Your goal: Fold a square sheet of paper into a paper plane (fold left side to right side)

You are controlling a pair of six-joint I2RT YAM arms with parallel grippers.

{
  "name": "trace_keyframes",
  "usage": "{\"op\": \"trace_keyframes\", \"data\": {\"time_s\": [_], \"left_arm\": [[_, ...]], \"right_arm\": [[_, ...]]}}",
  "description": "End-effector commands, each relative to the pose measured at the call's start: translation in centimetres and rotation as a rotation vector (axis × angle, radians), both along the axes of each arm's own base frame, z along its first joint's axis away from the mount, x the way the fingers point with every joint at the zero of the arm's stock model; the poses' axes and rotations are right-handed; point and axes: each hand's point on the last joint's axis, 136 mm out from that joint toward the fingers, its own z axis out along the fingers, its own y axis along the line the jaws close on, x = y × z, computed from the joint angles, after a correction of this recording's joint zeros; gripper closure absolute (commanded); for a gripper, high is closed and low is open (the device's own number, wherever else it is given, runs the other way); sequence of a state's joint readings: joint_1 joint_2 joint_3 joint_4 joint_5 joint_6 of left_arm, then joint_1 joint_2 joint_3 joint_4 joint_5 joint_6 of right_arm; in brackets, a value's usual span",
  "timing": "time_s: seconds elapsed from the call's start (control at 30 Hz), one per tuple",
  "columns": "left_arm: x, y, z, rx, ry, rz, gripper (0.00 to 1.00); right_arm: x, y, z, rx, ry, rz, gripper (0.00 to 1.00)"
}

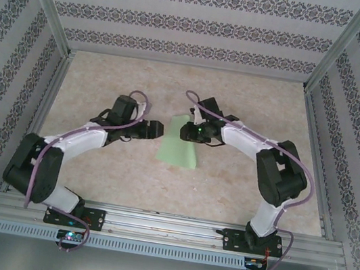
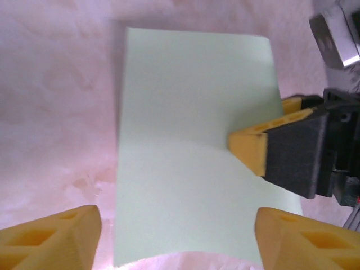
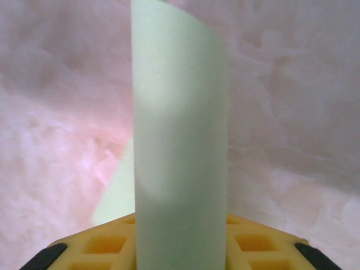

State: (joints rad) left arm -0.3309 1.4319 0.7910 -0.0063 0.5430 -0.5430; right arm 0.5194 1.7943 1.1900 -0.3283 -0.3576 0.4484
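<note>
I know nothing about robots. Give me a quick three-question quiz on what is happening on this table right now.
1. Fill in: the left gripper hangs over the square sheet of paper with its jaws ___.
2. Which gripper is closing on the sheet's edge? A: left gripper. B: right gripper.
3. True or false: the sheet is already folded into a slim, pointed dart.

Key: 1 open; 2 B; 3 false, it shows as a plain rectangle with one side curling up.
</note>
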Motion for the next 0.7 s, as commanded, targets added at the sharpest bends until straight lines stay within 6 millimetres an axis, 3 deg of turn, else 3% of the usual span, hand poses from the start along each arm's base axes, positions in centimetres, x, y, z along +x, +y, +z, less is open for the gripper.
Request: {"op": "trace_keyframes", "data": {"time_s": [0.0, 0.3, 0.5, 0.67], "left_arm": [[-0.1, 0.7, 2.9, -0.067, -0.121, -0.043, 0.22], [-3.1, -1.1, 11.8, -0.266, -0.416, -0.274, 0.00], [-3.4, -2.5, 15.3, -0.366, -0.483, -0.397, 0.00], [-3.1, -3.6, 17.6, -0.439, -0.527, -0.489, 0.00]], "right_arm": [[0.1, 0.7, 4.2, 0.170, -0.058, 0.026, 0.68], [-1.9, -0.8, 15.6, 0.545, -0.279, 0.129, 0.74], [-5.4, -0.8, 22.0, 0.696, -0.390, 0.281, 0.77], [-8.3, -0.3, 25.7, 0.782, -0.432, 0.404, 0.78]]}}
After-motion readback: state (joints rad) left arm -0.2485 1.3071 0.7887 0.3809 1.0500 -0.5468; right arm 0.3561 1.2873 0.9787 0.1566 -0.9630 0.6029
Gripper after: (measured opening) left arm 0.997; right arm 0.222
